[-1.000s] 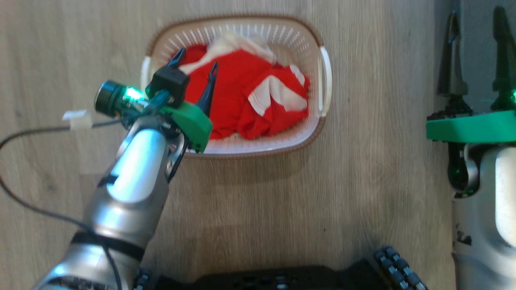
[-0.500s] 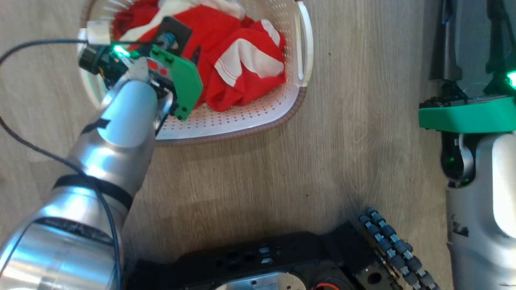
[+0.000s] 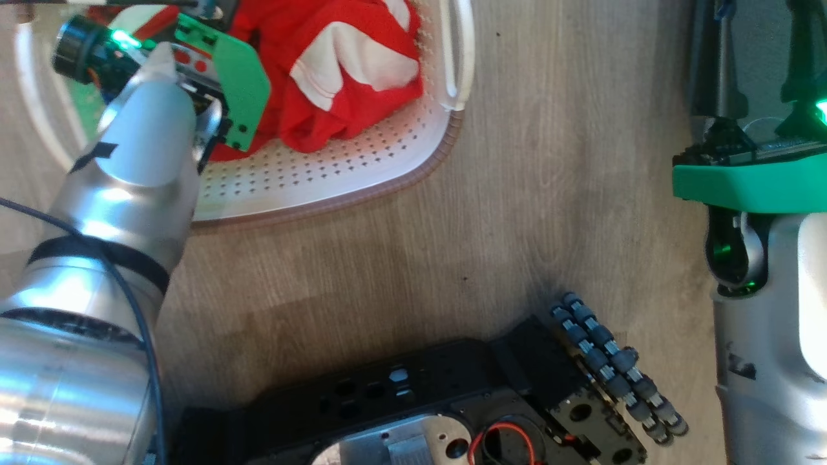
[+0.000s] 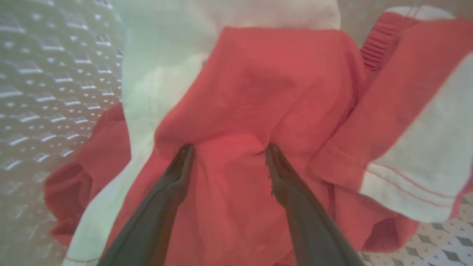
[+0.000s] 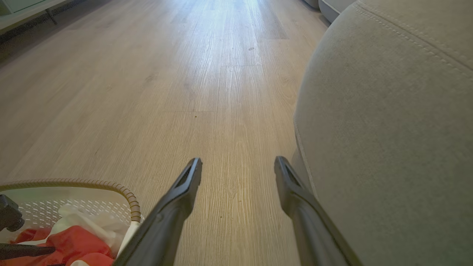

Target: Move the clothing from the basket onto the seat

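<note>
The left gripper [image 4: 229, 149] stands wide, fingertips pressed into the clothing [image 4: 258, 85] bulging between them, the basket [image 4: 55, 92] wall beyond to its left. The right gripper [image 5: 238, 160], wide and empty, hangs over the floor [image 5: 203, 74], the seat [image 5: 388, 129] just to its right.

Crumpled red-and-white clothing [image 4: 258, 96] heaped in cream perforated basket [image 3: 323, 187], grey seat [image 5: 388, 129] nearby

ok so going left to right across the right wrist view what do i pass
basket -> right pincer -> seat
</note>
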Robot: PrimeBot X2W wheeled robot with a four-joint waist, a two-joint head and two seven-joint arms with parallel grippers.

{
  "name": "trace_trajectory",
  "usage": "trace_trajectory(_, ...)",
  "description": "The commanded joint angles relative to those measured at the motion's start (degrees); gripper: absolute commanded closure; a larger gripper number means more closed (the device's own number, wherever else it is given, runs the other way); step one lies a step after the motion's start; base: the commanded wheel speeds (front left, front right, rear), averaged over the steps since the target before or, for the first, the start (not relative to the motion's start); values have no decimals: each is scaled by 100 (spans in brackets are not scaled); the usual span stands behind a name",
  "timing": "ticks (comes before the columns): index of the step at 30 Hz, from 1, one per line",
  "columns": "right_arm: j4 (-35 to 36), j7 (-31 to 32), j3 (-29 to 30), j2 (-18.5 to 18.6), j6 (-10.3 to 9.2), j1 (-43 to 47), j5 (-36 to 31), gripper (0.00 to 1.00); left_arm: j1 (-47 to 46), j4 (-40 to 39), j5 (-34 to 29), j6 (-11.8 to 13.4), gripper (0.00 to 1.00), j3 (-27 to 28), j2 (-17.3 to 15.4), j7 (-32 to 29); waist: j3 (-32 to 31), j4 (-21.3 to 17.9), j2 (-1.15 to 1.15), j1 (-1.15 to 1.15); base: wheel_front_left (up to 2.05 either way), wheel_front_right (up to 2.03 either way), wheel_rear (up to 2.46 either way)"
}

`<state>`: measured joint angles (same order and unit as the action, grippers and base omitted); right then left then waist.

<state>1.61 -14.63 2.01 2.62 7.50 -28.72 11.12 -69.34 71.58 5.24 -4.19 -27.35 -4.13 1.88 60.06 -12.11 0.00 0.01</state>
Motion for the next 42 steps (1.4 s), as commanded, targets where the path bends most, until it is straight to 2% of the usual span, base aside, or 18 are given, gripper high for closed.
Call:
trace_trajectory(1, 216, -37, -75, 26, -1, 291, 55, 0, 35, -16, 32, 62, 0, 77, -188, 62, 112, -135, 0, -1, 0, 0, 0)
trace_trajectory(6, 294, -37, -7, 26, -1, 478, 145, 0, 55, 97, 62, 99, 0, 43, -232, 85, 115, -220, 0, -1, 0, 0, 0)
trace_trajectory(7, 303, -37, 12, 26, -1, 509, 166, 0, 66, 111, 69, 100, 25, 32, -224, 92, 111, -228, 0, -1, 0, 0, 0)
trace_trajectory(9, 317, -37, 43, 26, -1, 551, 185, 0, 81, 134, 85, 95, 98, 15, -213, 124, 103, -238, 0, -1, 0, 0, 0)
trace_trajectory(16, 304, -37, 139, 26, -1, 503, 169, 0, 60, 120, 240, 64, 100, 30, -74, 588, -50, -58, 0, -1, 0, 0, 0)
trace_trajectory(21, 207, -37, 247, 26, -1, 545, 38, 0, 324, 20, 491, -50, 100, 96, 57, 1075, -565, 274, 0, -1, 0, 0, 0)
trace_trajectory(26, 72, -37, 363, 26, -1, 677, -129, 0, 805, -395, 857, -159, 100, 237, 108, 1289, -1251, 622, 0, -1, 0, 0, 0)
trace_trajectory(34, -267, -37, 430, 26, -1, 1153, -333, 0, 2214, -2195, 1319, -164, 100, 785, 76, 1310, -2628, 1071, 0, -1, 0, 0, 0)
trace_trajectory(39, -480, -37, 389, 34, -1, 1389, -431, 0, 3130, -3254, 1418, -88, 100, 1198, -48, 1310, -3398, 1176, 0, -1, 0, 0, 0)
trace_trajectory(42, -566, -37, 384, 61, -1, 1483, -469, 0, 3462, -3606, 1426, -70, 100, 1302, -67, 1310, -3684, 1216, 0, -1, 0, 0, 0)
